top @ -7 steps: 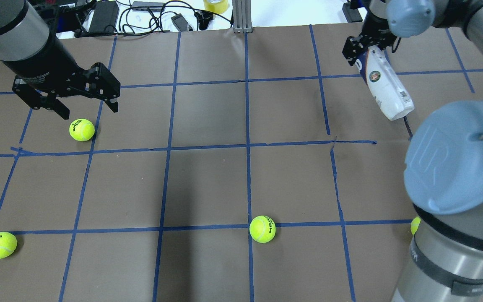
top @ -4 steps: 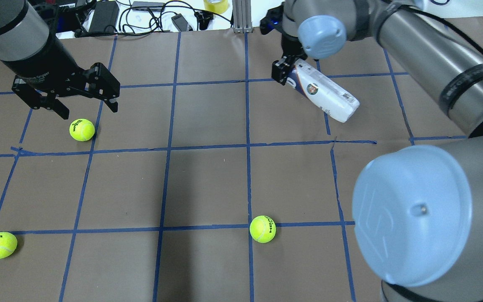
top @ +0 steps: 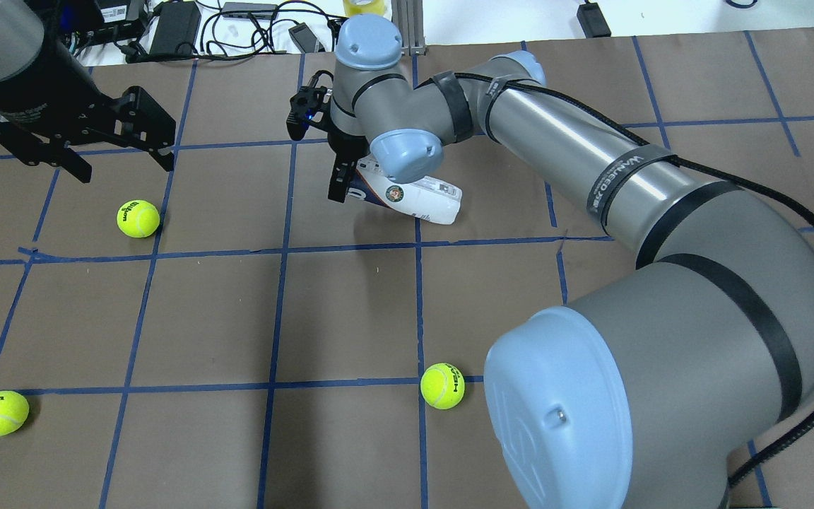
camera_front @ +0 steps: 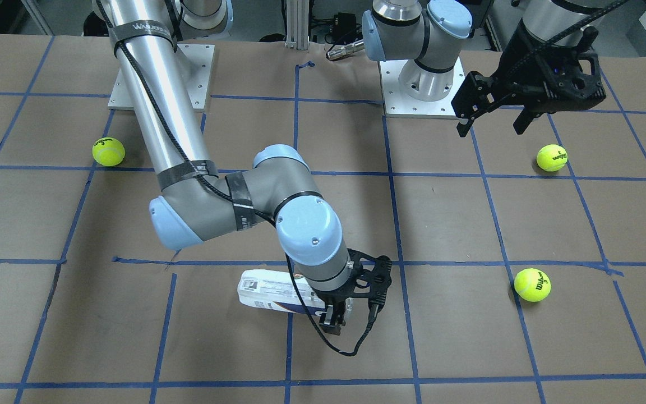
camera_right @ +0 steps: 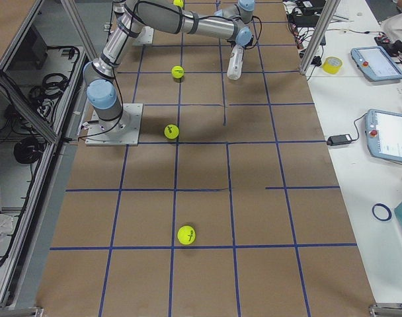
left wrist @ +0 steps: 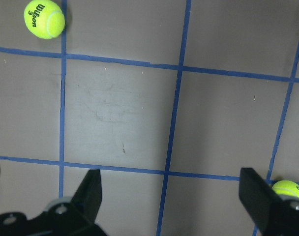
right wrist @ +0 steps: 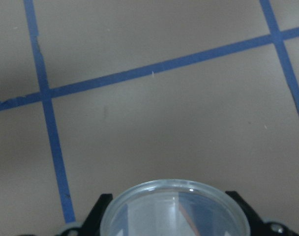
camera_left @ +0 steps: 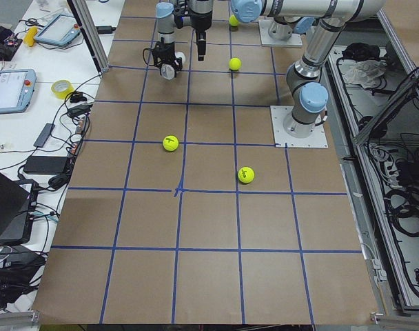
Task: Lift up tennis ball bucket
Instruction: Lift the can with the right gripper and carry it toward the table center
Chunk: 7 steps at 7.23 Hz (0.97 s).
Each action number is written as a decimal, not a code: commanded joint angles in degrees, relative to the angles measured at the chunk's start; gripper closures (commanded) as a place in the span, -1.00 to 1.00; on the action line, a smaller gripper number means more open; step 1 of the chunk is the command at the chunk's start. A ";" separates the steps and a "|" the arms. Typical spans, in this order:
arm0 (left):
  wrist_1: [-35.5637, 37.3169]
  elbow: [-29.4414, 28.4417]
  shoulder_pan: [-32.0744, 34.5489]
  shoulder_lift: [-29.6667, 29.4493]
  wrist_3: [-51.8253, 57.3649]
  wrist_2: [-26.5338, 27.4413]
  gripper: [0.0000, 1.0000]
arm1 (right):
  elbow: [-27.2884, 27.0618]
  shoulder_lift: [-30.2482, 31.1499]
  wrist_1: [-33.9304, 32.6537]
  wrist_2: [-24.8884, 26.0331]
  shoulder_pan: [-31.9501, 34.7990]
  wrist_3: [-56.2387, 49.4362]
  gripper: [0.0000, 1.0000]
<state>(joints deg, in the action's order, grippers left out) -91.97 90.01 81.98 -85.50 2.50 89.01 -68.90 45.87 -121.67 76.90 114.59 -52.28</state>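
Note:
The tennis ball bucket (top: 417,200), a clear can with a white and navy label, hangs tilted from my right gripper (top: 347,185) above the far middle of the table. The gripper is shut on the can's open end. In the front view the can (camera_front: 267,292) lies nearly level beside that gripper (camera_front: 334,321). The right wrist view shows the can's clear rim (right wrist: 174,204) between the fingers (right wrist: 98,212). My left gripper (top: 124,166) is open and empty above the far left, and it also shows in the front view (camera_front: 491,128) and the left wrist view (left wrist: 171,196).
Yellow-green tennis balls lie on the brown gridded paper: one (top: 138,218) below the left gripper, one (top: 0,413) at the near left, one (top: 442,385) near the middle. The right arm's elbow (top: 647,396) fills the near right. Cables and boxes (top: 174,25) line the far edge.
The right arm has swung from the far right to the far middle with the can in its gripper. The left gripper has shifted slightly left and farther away.

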 commanded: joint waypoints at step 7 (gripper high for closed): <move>3.61 0.51 -1.38 -1.07 0.49 -0.07 -1.00 | -1.06 2.45 -5.79 -0.34 1.34 0.75 -0.98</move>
<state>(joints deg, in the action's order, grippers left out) -90.90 90.05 80.66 -86.07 2.99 88.97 -69.77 46.45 -129.10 76.74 116.69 -53.38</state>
